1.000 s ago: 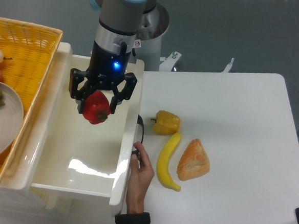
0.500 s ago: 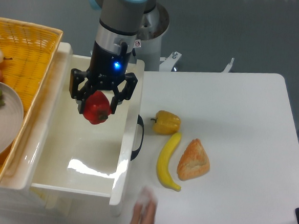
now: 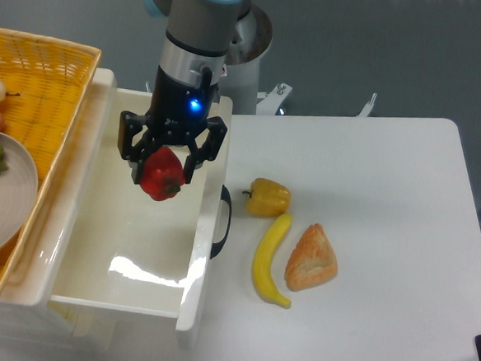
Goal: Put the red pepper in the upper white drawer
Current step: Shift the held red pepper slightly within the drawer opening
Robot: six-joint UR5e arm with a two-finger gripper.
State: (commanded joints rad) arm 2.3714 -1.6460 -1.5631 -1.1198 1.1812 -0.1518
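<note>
The upper white drawer [image 3: 128, 259] stands pulled wide open, a deep glossy plastic tub with light glaring off its bare floor and a dark curved handle [image 3: 223, 222] on the front panel facing the table [image 3: 388, 199]. Directly above its open cavity, toward the back and nearer the handle side, hangs the gripper [image 3: 164, 167], its black fingers clamped on the red pepper [image 3: 163, 173]. So the pepper sits right in the jaws with the drawer floor straight below it; I'd say a plain descent and release is all that is wanted. The pepper is small, lobed and shiny. Out on the matte white table lie a yellow pepper [image 3: 267, 197], a curved banana [image 3: 270, 259] and a crusty triangular pastry [image 3: 310, 258].
</note>
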